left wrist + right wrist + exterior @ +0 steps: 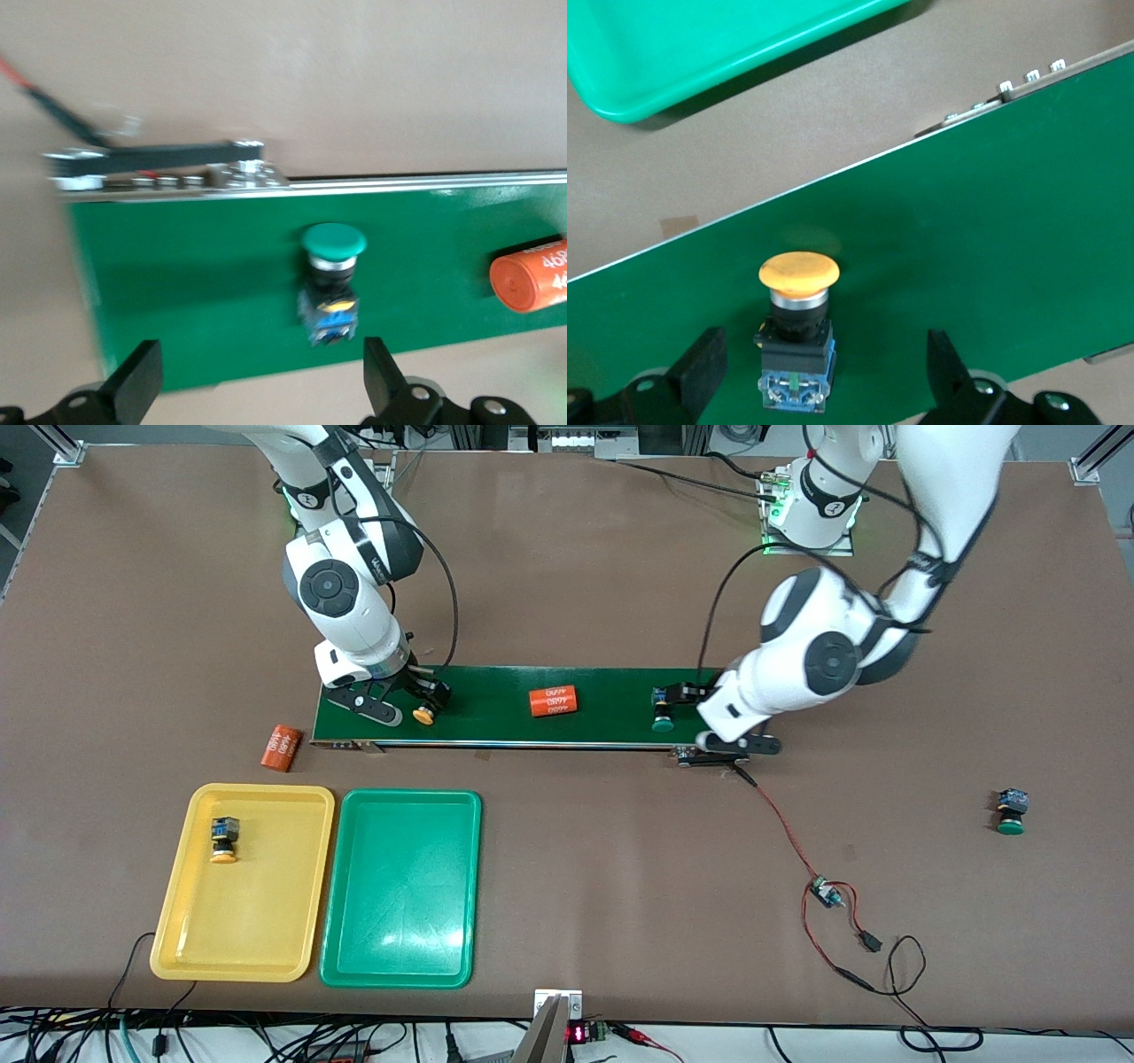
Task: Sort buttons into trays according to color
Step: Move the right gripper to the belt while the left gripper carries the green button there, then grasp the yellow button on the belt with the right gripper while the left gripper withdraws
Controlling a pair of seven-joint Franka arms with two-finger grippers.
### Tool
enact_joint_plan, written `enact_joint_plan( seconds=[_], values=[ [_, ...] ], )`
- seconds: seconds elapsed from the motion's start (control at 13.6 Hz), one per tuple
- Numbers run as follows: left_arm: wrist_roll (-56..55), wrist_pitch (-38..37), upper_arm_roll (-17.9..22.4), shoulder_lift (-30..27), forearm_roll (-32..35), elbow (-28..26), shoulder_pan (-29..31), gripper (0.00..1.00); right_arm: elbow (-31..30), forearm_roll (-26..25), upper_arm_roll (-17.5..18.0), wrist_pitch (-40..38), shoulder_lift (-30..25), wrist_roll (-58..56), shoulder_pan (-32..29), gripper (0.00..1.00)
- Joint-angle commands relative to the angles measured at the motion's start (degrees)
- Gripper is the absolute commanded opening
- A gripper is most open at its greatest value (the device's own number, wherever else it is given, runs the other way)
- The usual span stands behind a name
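A dark-green-capped button [332, 283] lies on the green conveyor belt [496, 708], just off the tips of my open left gripper [261, 381], which holds nothing. At the belt's other end, an orange-capped button [796, 345] lies between the fingers of my open right gripper [824, 372], untouched by either finger. Another orange-capped button [223, 840] rests in the yellow tray [266, 948]. The green tray [400, 886] beside it holds nothing. A second green-capped button [1010, 812] sits on the table toward the left arm's end.
One orange cylinder [553, 701] lies mid-belt, and another [281, 747] lies on the table off the belt's end by the right arm. A red and black wire with a small board [824, 890] runs from the belt's other end toward the front camera.
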Motion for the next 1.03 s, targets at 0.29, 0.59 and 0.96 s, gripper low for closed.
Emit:
enact_joint_plan(
  seconds=[0.29, 0.59, 0.96],
  values=[
    [19.7, -7.2, 17.3, -0.9, 5.5, 5.0, 2.0, 1.00, -0.9, 0.6, 0.4, 1.6, 1.0, 0.0, -0.4, 1.00],
    [27.3, -0.7, 23.1, 2.3, 21.3, 5.4, 2.9, 1.00, -0.9, 0.5, 0.3, 2.4, 2.1, -0.5, -1.0, 0.90],
    [39.3, 11.1, 26.9, 7.9, 27.7, 6.8, 8.0, 1.00, -0.8, 0.5, 0.3, 2.4, 2.3, -1.2, -1.8, 0.28]
  ],
)
